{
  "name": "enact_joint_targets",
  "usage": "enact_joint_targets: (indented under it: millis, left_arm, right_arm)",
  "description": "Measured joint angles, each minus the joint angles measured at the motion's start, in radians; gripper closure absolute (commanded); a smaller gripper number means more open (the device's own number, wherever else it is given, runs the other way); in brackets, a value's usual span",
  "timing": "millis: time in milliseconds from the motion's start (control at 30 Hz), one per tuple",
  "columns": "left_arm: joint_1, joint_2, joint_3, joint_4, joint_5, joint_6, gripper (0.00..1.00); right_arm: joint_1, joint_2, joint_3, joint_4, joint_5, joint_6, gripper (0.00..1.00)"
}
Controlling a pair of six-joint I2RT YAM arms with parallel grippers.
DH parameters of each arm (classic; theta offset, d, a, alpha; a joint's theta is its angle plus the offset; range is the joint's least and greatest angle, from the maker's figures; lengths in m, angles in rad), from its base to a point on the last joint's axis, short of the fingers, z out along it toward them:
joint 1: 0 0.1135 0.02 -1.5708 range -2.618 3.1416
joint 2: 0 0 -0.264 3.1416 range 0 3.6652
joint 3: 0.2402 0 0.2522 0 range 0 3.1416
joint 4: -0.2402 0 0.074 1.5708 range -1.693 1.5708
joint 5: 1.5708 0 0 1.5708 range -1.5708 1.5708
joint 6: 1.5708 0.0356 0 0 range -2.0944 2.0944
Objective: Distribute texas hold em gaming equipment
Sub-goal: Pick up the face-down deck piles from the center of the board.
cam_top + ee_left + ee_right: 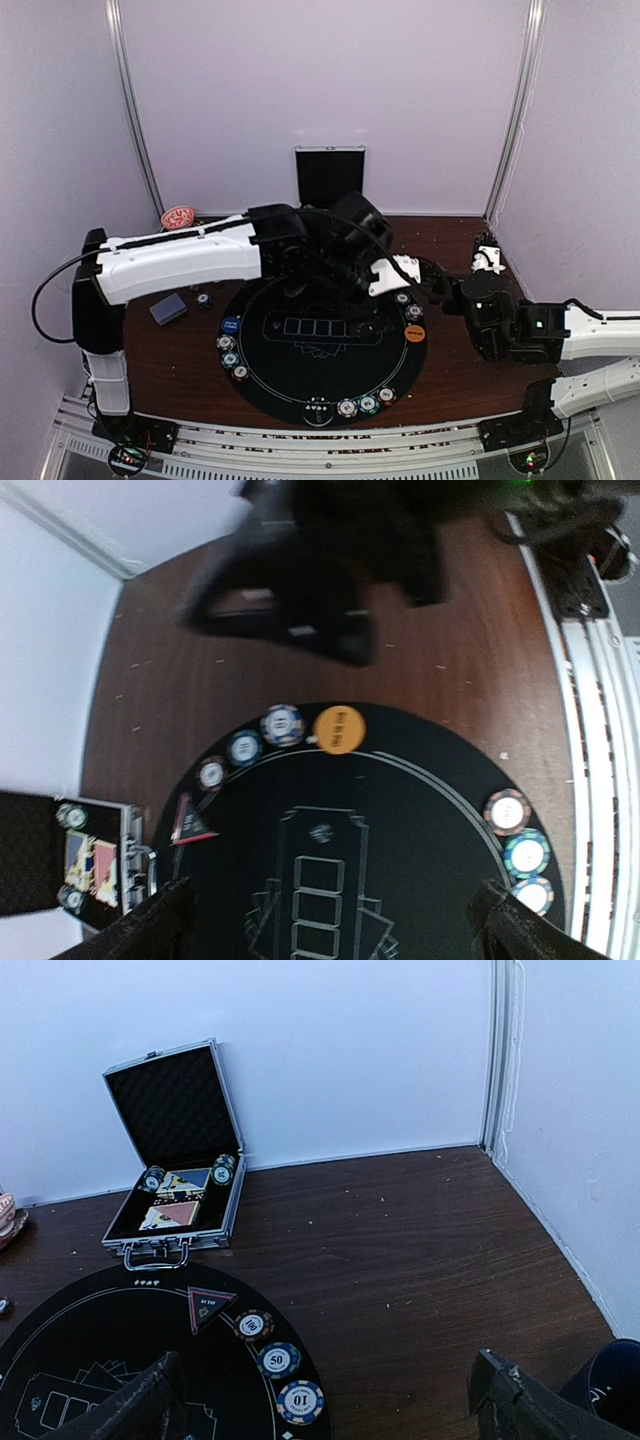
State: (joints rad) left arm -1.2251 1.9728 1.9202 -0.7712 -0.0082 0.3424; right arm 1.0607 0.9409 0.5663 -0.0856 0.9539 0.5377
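Striped poker chips (228, 348) sit in clusters around the rim of a round black mat (330, 365), with an orange button disc (415, 334) at its right edge. More chips and cards lie in the open case (170, 1105) at the back centre, so the distribution looks only partly done. The left tool (330, 935) and right tool (330, 1410) both gape wide, empty.

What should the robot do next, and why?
Probably move the left gripper to the open case and take a chip. It and the right gripper are open and empty, chips wait in the case, and the left one is closer.
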Motion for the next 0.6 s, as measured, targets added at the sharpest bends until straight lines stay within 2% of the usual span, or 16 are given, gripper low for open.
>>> enact_joint_targets:
  millis: [133, 367, 600]
  left_arm:
    - [0.126, -0.141, -0.093, 0.051, -0.024, 0.002, 0.02]
    - [0.397, -0.383, -0.34, 0.167, -0.091, 0.014, 0.02]
    - [0.696, -0.483, -0.505, 0.25, -0.041, -0.007, 0.02]
  right_arm:
    - [0.0, 0.019, 0.02, -0.009, -0.034, -0.006, 0.0]
    - [0.0, 0.161, 0.141, -0.054, -0.172, -0.01, 0.0]
    - [0.0, 0.192, 0.213, -0.109, -0.276, -0.016, 0.0]
